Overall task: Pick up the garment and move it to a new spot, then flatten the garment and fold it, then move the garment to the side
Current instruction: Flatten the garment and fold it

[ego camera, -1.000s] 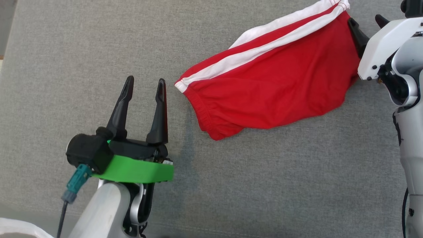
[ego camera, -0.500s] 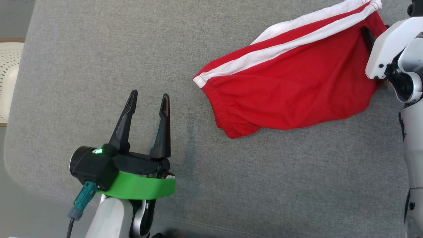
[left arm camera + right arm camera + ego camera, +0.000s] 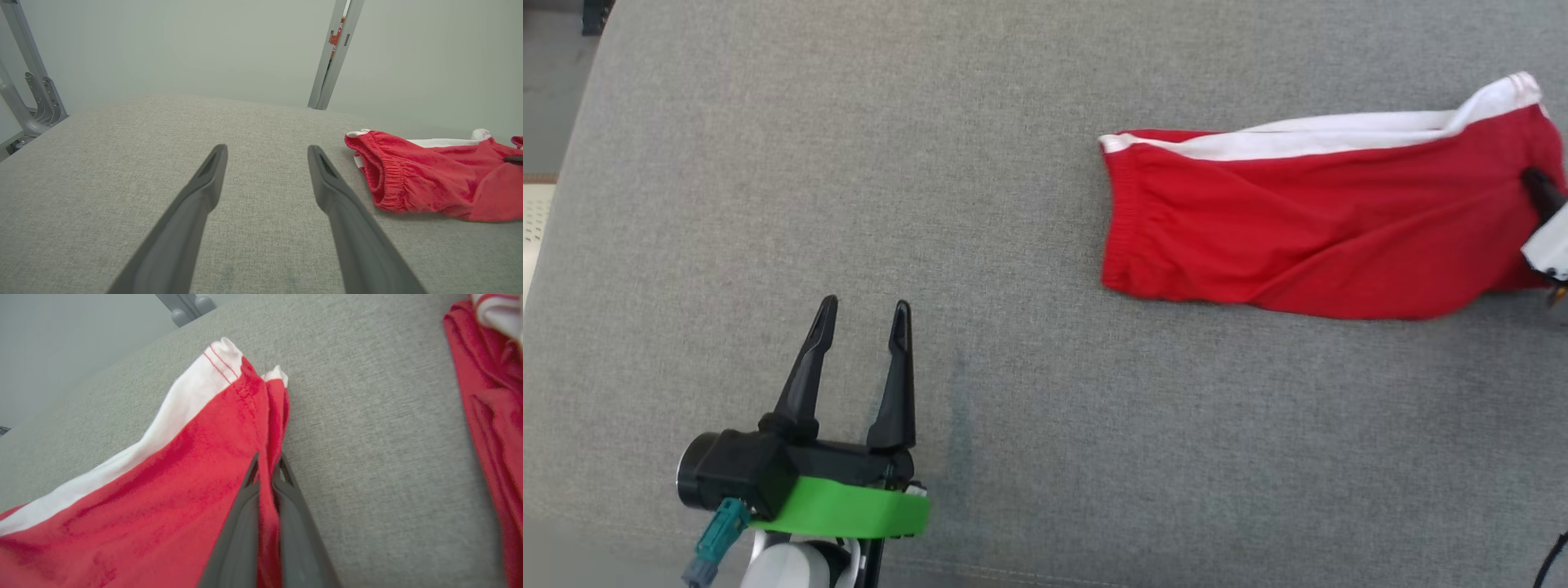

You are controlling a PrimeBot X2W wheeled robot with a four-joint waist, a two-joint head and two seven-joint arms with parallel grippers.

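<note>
The garment [image 3: 1307, 237] is a pair of red shorts with a white side stripe, lying stretched out at the right of the grey cushion. My right gripper [image 3: 266, 467] is shut on the garment's [image 3: 163, 490] right edge, pinching a fold of red cloth between its fingers; in the head view one dark finger [image 3: 1539, 186] shows at the right edge. My left gripper [image 3: 862, 314] stands open at the lower left, well apart from the garment, with nothing between its fingers [image 3: 265, 151]. The elastic waistband [image 3: 380, 179] faces my left gripper.
The grey fabric surface [image 3: 931, 163] spreads wide to the left and front of the garment. Its left edge drops to the floor [image 3: 547, 122]. Metal frame posts [image 3: 333, 53] stand behind the surface. Another red part of cloth [image 3: 490, 416] lies to the right in the right wrist view.
The head camera has shifted. The garment has been pulled rightward and now lies flatter and more level, its stripe no longer slanting. My left gripper stays open and apart.
</note>
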